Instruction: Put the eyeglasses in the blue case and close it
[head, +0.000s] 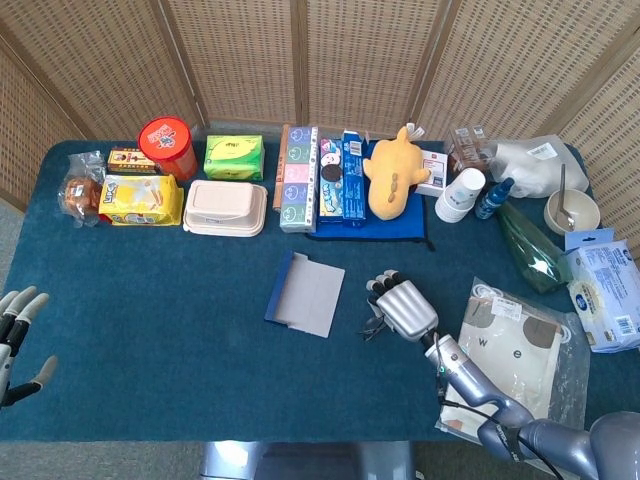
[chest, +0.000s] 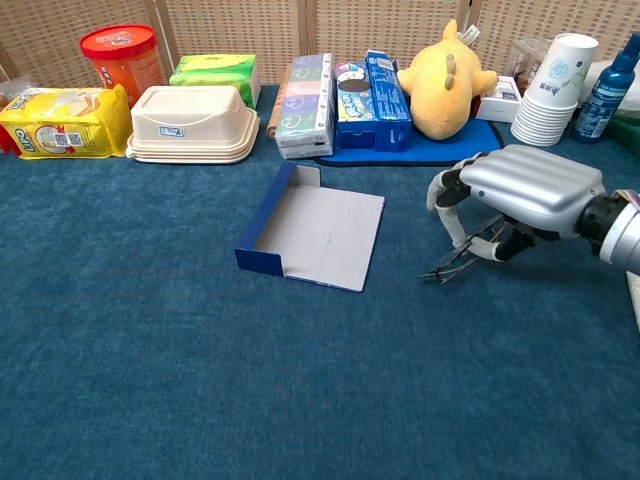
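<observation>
The blue case (head: 305, 293) lies open and flat at the table's middle, grey lining up (chest: 315, 230). Just right of it, my right hand (head: 403, 305) hovers palm down (chest: 520, 185), fingers curled over the dark thin-framed eyeglasses (chest: 452, 268). The eyeglasses (head: 372, 325) tilt from the cloth up into the fingers, one end near the table, and the hand grips them. Much of the frame sticks out past the fingers. My left hand (head: 15, 335) sits at the table's near left edge with fingers spread, holding nothing.
Along the back stand a white lunch box (chest: 190, 120), flat boxes (chest: 305, 90), a yellow plush toy (chest: 440, 85) and stacked paper cups (chest: 555, 90). A plastic bag with fabric (head: 515, 345) lies right of my right hand.
</observation>
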